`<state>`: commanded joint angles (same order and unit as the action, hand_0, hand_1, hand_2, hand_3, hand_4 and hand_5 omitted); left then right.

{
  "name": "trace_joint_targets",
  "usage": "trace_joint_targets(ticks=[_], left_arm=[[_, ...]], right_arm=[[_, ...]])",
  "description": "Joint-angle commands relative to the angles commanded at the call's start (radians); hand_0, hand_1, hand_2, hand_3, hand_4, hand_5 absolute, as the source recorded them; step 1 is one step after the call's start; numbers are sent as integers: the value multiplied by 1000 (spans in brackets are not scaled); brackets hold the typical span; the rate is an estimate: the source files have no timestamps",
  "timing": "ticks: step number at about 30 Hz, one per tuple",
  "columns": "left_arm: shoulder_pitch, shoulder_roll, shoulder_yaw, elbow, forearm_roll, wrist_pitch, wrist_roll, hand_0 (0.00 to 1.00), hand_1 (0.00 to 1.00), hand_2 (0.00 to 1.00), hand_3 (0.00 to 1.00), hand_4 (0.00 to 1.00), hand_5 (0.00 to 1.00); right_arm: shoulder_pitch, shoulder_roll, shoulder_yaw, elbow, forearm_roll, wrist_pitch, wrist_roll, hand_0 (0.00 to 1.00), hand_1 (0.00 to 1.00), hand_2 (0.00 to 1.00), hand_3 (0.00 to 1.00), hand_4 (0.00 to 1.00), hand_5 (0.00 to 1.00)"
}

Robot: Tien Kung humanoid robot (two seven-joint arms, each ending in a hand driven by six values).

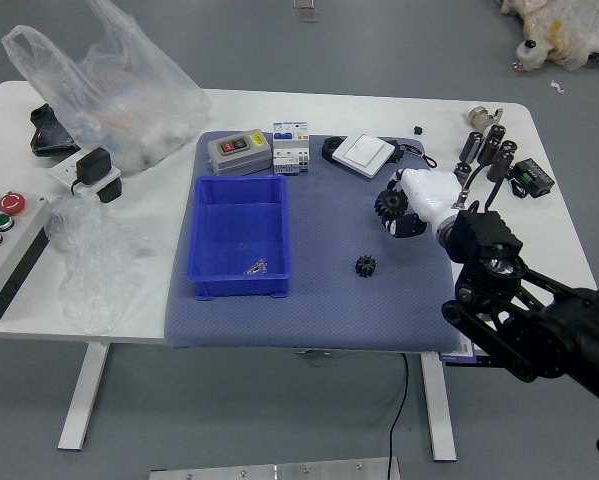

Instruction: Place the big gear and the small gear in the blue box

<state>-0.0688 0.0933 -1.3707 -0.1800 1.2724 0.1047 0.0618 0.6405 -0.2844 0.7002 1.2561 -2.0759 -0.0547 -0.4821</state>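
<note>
Over the blue mat (324,318), right hand (431,196), fingers (409,226) pinched around the big gear (390,204).

The robot's right arm (524,320) is glossy black, built from rounded, bulging sections with smooth joint housings that catch pale highlights. Around the wrist runs 1 silvery band (446,232). The right hand (427,192) has a smooth white cover and black parts towards its end. Thin black rods near the wrist carry thicker dark cylinders (470,148).
</note>
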Motion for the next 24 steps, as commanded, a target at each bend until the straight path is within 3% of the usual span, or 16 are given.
trace_joint_targets(ticks=[6, 7, 10, 12, 13, 17, 18, 19, 24], left_arm=[[0, 0, -8, 0, 9, 0, 4, 641, 616, 603, 648, 636, 326], [1, 0, -9, 0, 10, 0, 5, 642, 616, 603, 647, 636, 326], [2, 0, -12, 0, 14, 0, 7, 642, 616, 603, 647, 636, 326], [2, -1, -15, 0, 18, -1, 9, 642, 616, 603, 647, 636, 326], [3, -2, -17, 0, 20, -1, 10, 641, 615, 602, 647, 636, 326], [4, -4, -18, 0, 22, -1, 13, 641, 615, 602, 647, 636, 326], [4, -4, -19, 0, 23, -1, 13, 641, 615, 602, 647, 636, 326], [5, -4, -18, 0, 23, -1, 13, 641, 615, 603, 648, 636, 326], [5, -6, -16, 0, 22, -1, 13, 641, 615, 603, 648, 636, 326]], right_arm=[[82, 25, -90, 70, 29, -42, 29, 356, 441, 369, 358, 308, 56], [93, 34, -107, 78, 34, -53, 37, 436, 441, 375, 353, 323, 45], [118, 65, -157, 89, 49, -88, 65, 436, 441, 375, 353, 323, 45], [134, 97, -200, 78, 61, -121, 89, 436, 441, 375, 353, 323, 45], [140, 112, -222, 68, 67, -137, 101, 486, 468, 430, 354, 377, 2], [155, 156, -302, 18, 89, -188, 139, 486, 468, 430, 354, 377, 2], [156, 162, -316, 8, 95, -195, 145, 486, 468, 430, 354, 377, 2], [158, 167, -331, -4, 105, -201, 154, 596, 623, 594, 361, 347, 2], [160, 181, -382, -48, 131, -218, 184, 596, 623, 594, 361, 347, 2]])
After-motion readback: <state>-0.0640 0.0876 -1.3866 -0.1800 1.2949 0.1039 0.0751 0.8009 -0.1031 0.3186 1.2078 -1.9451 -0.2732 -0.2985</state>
